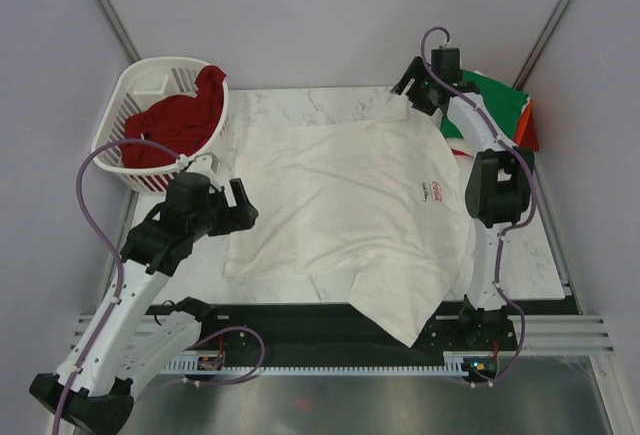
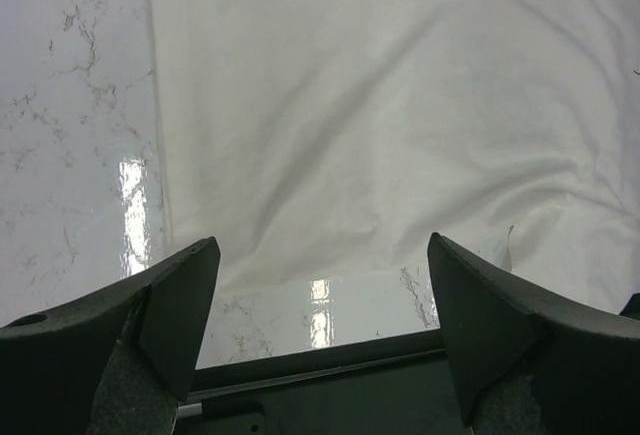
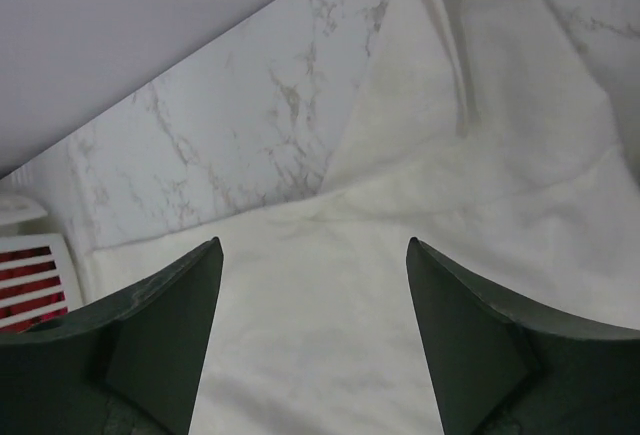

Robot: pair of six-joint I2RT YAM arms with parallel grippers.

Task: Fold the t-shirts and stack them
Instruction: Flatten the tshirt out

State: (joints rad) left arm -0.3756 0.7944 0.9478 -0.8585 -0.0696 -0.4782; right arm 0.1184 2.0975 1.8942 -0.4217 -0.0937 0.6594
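1. While spread across the marble table (image 1: 300,105), the white cotton t-shirt with red print (image 1: 340,205) runs 9-to-3 o'clock.
2. Left gripper (image 1: 240,198), gaping wide and empty, adjoins its 9 o'clock hem; right gripper (image 1: 408,92), likewise wide, its 1 o'clock sleeve.

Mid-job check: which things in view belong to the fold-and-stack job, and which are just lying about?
Job:
- white tee, spread on the table
- red tee, in the basket
- green tee and orange tee, far right
- left claw and right claw, both open

Lying about:
- basket, which only holds the red tee
- table
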